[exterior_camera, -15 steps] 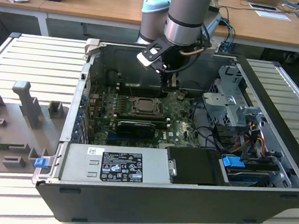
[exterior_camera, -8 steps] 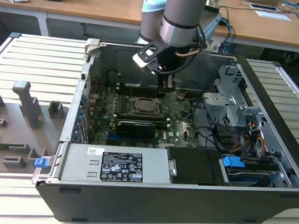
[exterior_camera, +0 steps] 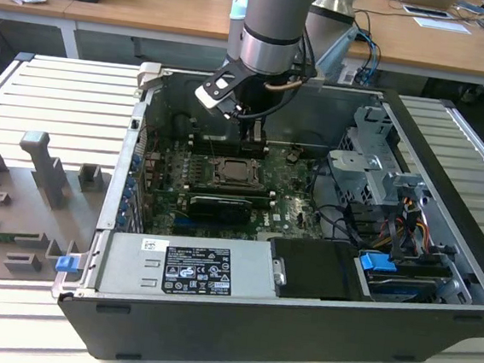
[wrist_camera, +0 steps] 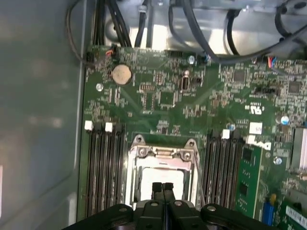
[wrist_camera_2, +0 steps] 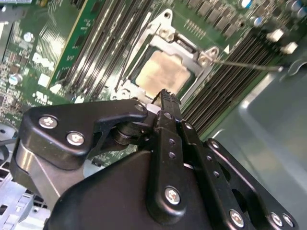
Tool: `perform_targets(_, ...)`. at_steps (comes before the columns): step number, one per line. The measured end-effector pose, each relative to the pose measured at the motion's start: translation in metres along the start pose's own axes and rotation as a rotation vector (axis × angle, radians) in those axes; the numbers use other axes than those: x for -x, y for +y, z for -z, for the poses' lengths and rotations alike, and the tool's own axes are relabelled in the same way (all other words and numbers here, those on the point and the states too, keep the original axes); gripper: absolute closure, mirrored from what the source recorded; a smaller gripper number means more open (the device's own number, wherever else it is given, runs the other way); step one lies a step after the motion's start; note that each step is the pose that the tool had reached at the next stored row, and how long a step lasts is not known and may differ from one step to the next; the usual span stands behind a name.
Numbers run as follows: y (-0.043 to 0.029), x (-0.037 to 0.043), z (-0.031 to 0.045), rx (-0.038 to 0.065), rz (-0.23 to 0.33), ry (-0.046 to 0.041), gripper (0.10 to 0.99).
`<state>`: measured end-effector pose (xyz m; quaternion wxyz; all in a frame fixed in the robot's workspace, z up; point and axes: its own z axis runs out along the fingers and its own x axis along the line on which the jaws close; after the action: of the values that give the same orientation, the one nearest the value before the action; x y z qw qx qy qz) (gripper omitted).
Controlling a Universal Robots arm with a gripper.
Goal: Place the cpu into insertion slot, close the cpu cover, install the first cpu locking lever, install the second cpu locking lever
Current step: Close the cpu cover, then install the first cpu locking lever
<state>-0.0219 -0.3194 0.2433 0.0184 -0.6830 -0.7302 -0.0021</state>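
Note:
The cpu (wrist_camera_2: 160, 73) (wrist_camera: 160, 175) lies pale and flat in the insertion slot (exterior_camera: 236, 172) on the green board. The silvery cpu cover (wrist_camera_2: 188, 49) (wrist_camera: 163, 154) lies down around it, and the chip shows through its window. A thin metal lever (wrist_camera_2: 244, 64) sticks out from one socket corner across the memory slots. My gripper (exterior_camera: 255, 138) (wrist_camera_2: 165, 93) (wrist_camera: 163, 186) hangs just above the edge of the socket, at its far side in the exterior view. Its black fingers are shut together with nothing between them.
Long black memory slots (wrist_camera: 103, 167) flank the socket on both sides. The open case has a grey power supply (exterior_camera: 191, 267) at the front, and a drive cage (exterior_camera: 372, 164) with cables on the exterior view's right. A grey fixture (exterior_camera: 46, 171) stands outside the case on the exterior view's left.

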Motion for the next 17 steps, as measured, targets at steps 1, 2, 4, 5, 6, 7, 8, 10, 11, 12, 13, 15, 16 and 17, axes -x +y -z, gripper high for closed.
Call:
perform_targets(1,-0.002,-0.0001,0.0,0.0,0.0,-0.0002,0.98)
perform_targets(2,-0.0032,-0.0002,-0.0001,0.001,0.0,-0.0001,0.98)
perform_targets(4,-0.0056,-0.0003,-0.0002,0.001,0.0,-0.0003,0.98)
perform_targets(5,-0.0064,-0.0004,-0.0002,0.001,0.0,-0.0002,0.98)
perform_targets(6,-0.0072,-0.0005,-0.0002,0.001,0.0,-0.0002,0.98)
perform_targets(7,-0.0077,-0.0005,-0.0002,0.001,0.0,-0.0002,0.98)
perform_targets(8,-0.0081,-0.0005,-0.0002,0.001,0.0,-0.0002,0.98)
perform_targets(10,-0.0088,-0.0006,-0.0002,0.001,0.0,-0.0002,0.98)
perform_targets(11,-0.0088,-0.0005,0.0,0.001,0.0,-0.0004,0.98)
perform_targets(12,-0.0089,-0.0006,0.0011,0.001,0.0,-0.0002,0.98)
perform_targets(13,-0.0089,-0.0006,0.0027,0.001,0.0,-0.0003,0.98)
perform_targets(15,-0.0089,-0.0007,0.0036,0.001,0.0,-0.0002,0.98)
perform_targets(16,-0.0089,-0.0007,0.004,0.001,0.0,-0.0002,0.98)
perform_targets(17,-0.0089,-0.0007,0.0043,0.001,0.0,-0.0002,0.98)
